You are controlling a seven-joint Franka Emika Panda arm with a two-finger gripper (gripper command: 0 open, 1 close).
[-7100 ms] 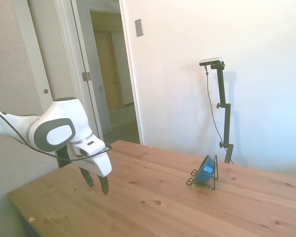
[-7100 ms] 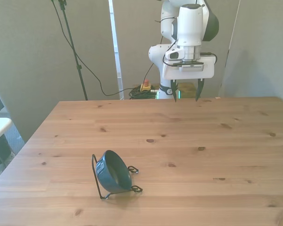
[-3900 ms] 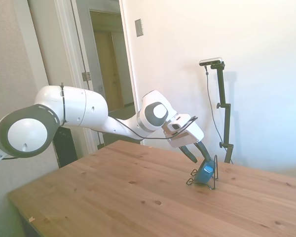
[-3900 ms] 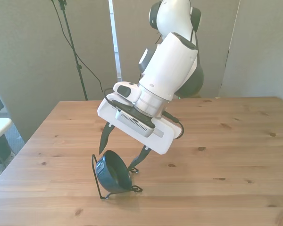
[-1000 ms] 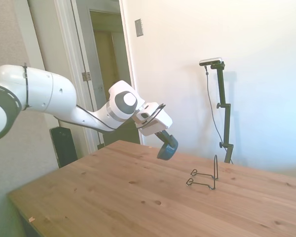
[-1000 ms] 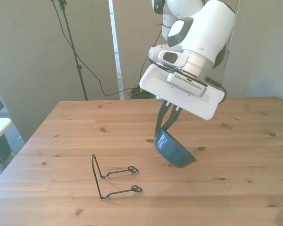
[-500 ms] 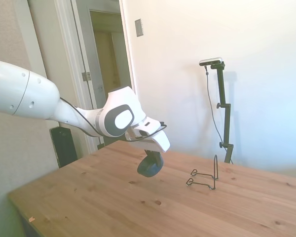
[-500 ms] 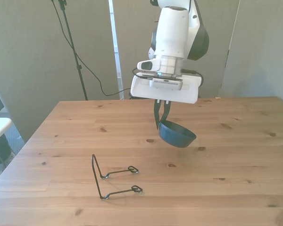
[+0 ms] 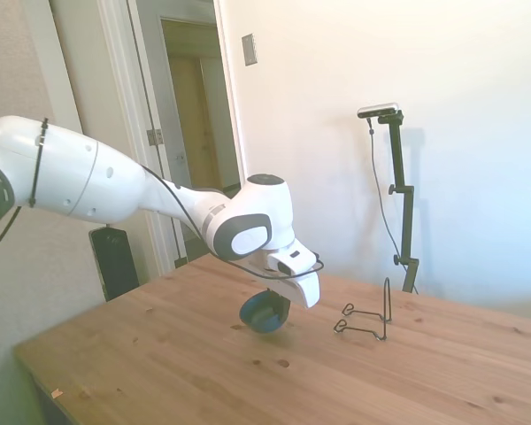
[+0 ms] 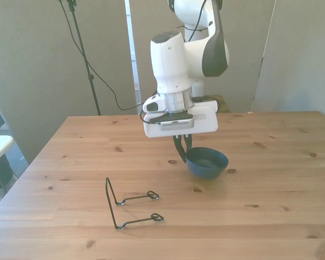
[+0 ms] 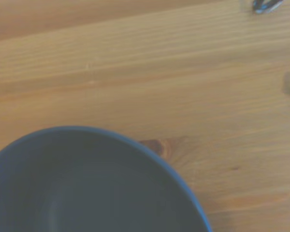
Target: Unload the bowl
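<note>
Nearest in the front view, the thin black wire rack (image 10: 131,203) stands bare on the wooden table (image 10: 271,216), its upright loop toward the front view's left and its two feet pointing toward the middle; nothing leans in it, so the unloading itself looks done. Beyond it, well apart and toward the front view's right, the dark teal bowl (image 10: 206,162) sits mouth-up and level, at or just above the tabletop; whether its base actually touches the wood cannot be told. The gripper (image 10: 181,147) pinches the bowl's rim on the side toward the front view's left, fingers closed on the edge, which is why the bowl hangs off to one side of the wrist. The side view shows the bowl (image 9: 264,312) low under the hand, the rack (image 9: 366,317) further off. The wrist view shows the bowl's rim (image 11: 135,145) close over wood grain, suggesting a set-down.
</note>
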